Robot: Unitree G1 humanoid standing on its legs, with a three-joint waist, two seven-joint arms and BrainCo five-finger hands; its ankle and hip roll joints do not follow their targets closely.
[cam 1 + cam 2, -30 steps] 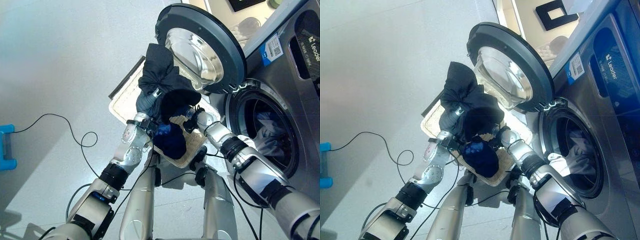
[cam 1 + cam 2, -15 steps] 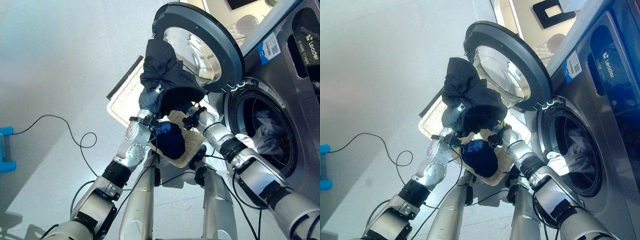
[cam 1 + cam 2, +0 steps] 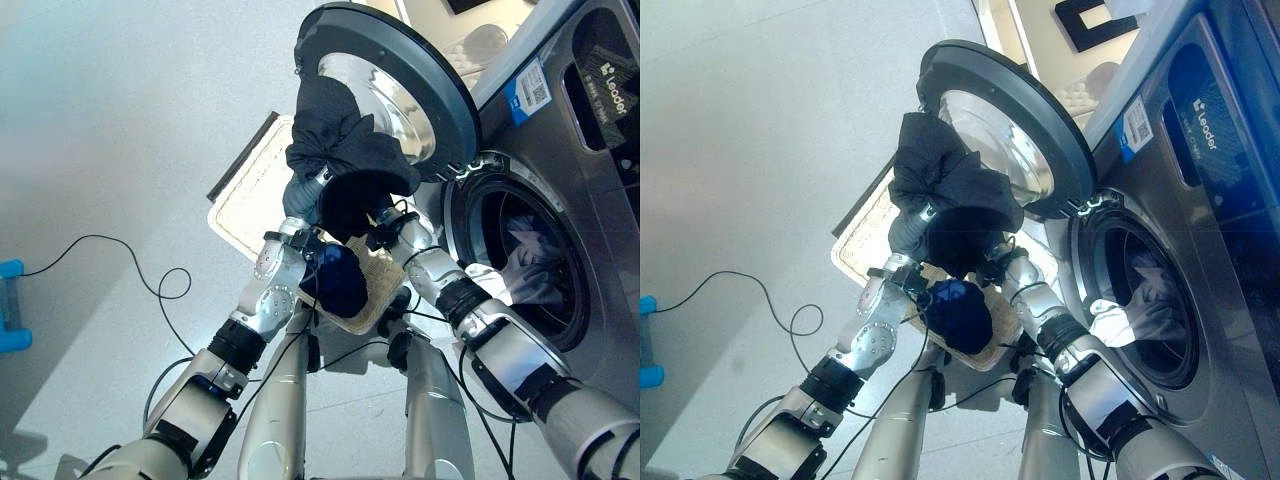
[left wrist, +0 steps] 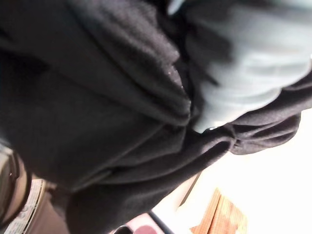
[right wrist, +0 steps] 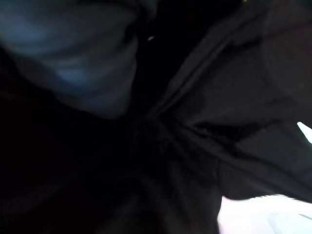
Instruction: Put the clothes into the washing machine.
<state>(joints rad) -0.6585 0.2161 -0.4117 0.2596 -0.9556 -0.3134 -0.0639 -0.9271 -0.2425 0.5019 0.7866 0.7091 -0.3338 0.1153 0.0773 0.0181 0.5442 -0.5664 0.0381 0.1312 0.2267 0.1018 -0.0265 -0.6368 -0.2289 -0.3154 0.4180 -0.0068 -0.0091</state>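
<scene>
two hands meet under one bundle of black cloth, raised just beside the open round door of the grey front-loading washing machine. left hand and right hand are buried in fabric; whether their fingers clasp it cannot be told. the load looks soft, light, prone to drooping and snagging; support is best from beneath, at the bunched middle. a pale woven basket with a dark blue item lies below.

One washing machine, one laundry basket — two dark garments: one black, one navy.
</scene>
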